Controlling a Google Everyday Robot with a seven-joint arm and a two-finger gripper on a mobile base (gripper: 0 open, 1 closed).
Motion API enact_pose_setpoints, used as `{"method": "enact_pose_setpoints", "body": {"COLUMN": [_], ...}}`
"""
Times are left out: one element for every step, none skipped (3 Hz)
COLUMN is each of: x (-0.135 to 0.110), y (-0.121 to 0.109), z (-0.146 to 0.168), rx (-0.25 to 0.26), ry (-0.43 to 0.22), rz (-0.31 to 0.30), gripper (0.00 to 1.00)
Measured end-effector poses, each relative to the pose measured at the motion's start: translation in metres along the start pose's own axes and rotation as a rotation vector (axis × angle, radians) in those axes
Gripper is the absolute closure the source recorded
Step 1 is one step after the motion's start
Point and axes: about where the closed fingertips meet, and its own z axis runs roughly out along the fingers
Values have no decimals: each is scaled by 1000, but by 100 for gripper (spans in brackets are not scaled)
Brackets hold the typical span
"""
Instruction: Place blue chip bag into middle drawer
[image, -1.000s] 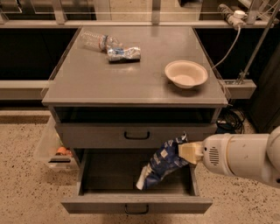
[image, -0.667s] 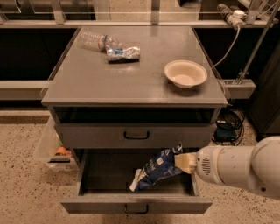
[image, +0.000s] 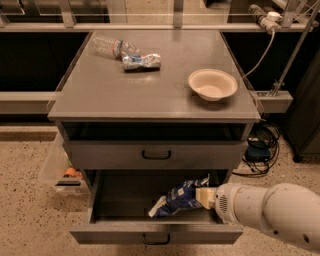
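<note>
"Starting at the jaws, what have they got?"

"They are closed on the right end of the bag, low on the right inside the open drawer. Only one pale pad shows, pressed against the foil. The other I cannot see."

"And the bag itself?"

"Tilted. Its held end is raised and its pale left end dips toward the drawer floor, about mid-width. Whether it touches the floor I cannot tell. The whole bag lies within the drawer's walls."

"So the step in hand is the release?"

"I judge so, and the task looks nearly done. The risks are small but real. If the jaws open and the foil clings to a pad, the bag could ride out with the arm when it draws back. The bag's raised top corner sits close under the upper drawer, so a steep lift could snag it there."

"Anything with the arm?"

"It comes in over the drawer's front right corner. A sideways pull could knock the front panel or the right wall and shove the drawer."

"Further out?"

"On the tabletop a bowl stands at the right, and a bottle and a can lie at the back left. All are well apart from the arm, so I expect no trouble there."
</note>
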Motion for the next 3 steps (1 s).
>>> {"method": "enact_pose_setpoints", "body": {"x": [0,7,18], "y": [0,-16,-37], "z": [0,26,69], "rx": [0,7,-2], "ry": [0,19,26], "rz": [-1,43,109], "gripper": [100,100,100]}}
